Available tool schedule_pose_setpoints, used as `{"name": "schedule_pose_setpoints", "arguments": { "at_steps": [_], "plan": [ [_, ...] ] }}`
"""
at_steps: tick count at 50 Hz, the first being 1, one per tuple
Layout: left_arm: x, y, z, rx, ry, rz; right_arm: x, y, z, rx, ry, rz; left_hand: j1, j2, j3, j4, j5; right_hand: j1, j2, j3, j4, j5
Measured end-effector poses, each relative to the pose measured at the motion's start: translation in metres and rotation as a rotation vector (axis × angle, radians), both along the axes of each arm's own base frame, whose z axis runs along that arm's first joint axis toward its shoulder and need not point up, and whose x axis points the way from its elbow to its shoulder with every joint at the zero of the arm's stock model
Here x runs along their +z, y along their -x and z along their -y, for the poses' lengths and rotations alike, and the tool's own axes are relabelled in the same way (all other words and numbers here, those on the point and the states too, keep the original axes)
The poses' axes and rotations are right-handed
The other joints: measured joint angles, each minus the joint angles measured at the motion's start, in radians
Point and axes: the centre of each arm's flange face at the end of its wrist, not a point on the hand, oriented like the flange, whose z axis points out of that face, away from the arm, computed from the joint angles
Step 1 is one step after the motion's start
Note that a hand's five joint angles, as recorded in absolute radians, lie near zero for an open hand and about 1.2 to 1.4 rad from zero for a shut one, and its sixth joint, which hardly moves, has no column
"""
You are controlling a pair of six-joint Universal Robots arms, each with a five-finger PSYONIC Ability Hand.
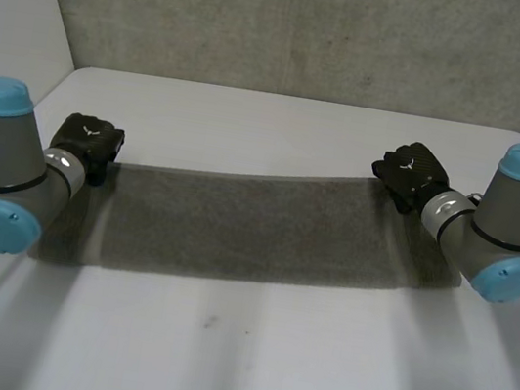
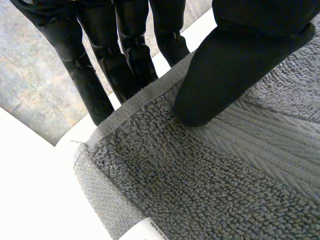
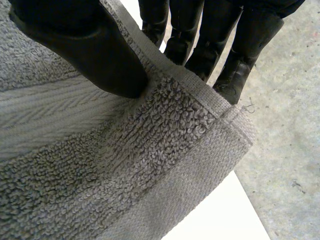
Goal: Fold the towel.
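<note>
— How many of each thing?
— One towel (image 1: pixel 255 224), two hands and one white counter (image 1: pixel 244 361). The towel is a long grey strip lying across the middle of the counter, reaching from one hand to the other.
— Start at the left.
— The left hand (image 1: pixel 85 143) pinches the towel's far left corner. Its thumb (image 2: pixel 235 65) presses down on the pile and its fingers (image 2: pixel 125 55) go behind the hem. The towel's flat end hem shows at that corner.
— And the right?
— The right hand (image 1: pixel 410 171) grips the far right corner the same way, with the thumb (image 3: pixel 85 45) on top and the fingers (image 3: pixel 200 35) behind the flat woven hem.
— Is there room to move?
— Bare counter lies open in front of the towel's near edge. There is more behind its far edge, up to the grey concrete wall (image 1: pixel 297 23). The near corners sit close under the arms.
— What is the texture?
— It is looped terry, thick and nubbly, crossed by a smoother ribbed band near each end.
</note>
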Motion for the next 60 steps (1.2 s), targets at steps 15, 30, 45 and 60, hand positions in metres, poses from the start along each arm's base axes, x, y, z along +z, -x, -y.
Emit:
{"name": "schedule_pose_setpoints", "arguments": {
  "at_steps": [15,30,45,60],
  "plan": [
    [-0.010,0.009,0.018,-0.003,0.030,-0.026,-0.003,-0.003,0.017,-0.075,0.037,-0.004,-0.779,-0.843,-0.822,-0.835,-0.845,-0.917,-0.925,-0.904,-0.901,-0.936],
    [0.051,0.014,-0.010,0.000,0.126,-0.254,0.066,0.012,-0.026,-0.240,-0.031,0.098,-1.021,-1.050,-1.049,-1.051,-1.003,-1.122,-1.080,-1.087,-1.086,-1.127],
    [0.054,0.000,-0.077,0.030,0.063,-0.415,0.039,0.065,-0.095,-0.322,-0.319,0.076,-1.021,-1.052,-1.050,-1.052,-1.004,-0.851,-0.836,-0.830,-0.841,-0.845],
    [0.033,-0.001,-0.089,0.031,0.051,-0.437,-0.017,0.085,-0.078,-0.236,-0.263,0.154,-1.021,-1.052,-1.050,-1.052,-1.004,-0.554,-0.536,-0.534,-0.544,-0.559]
  ]
}}
